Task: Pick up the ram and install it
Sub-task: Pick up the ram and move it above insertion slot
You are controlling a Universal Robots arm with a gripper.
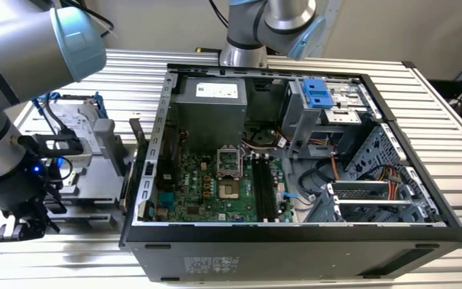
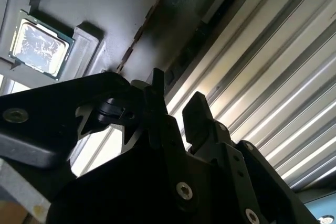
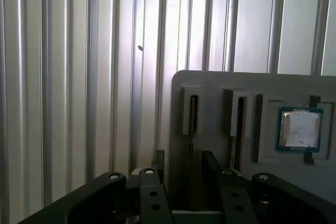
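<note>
Released and grasping nothing, the claw [image 3: 184, 158] hangs over the edge of a grey holder block [image 3: 252, 85]. Its fingers [image 3: 209, 157] are parted, and the ram [image 3: 192, 124] lines up in the gap between them in the first wrist view. Whether the fingers reach down beside the stick or sit above it cannot be told. The ram stands on edge in the slot nearest the block's edge (only its thin rim shows, chips out of sight), its near end cut off behind the claw's body. A second slot [image 3: 240, 114] beside it is too dark to read, and a processor chip [image 3: 299, 128] lies in a pocket further in. Beyond the block's edge the slatted table [image 3: 68, 77] runs bare. In the exterior view the arm [image 1: 6, 156] covers much of the block, and the open computer case [image 1: 295, 241] stands just beside it, toward the exterior view's right.
</note>
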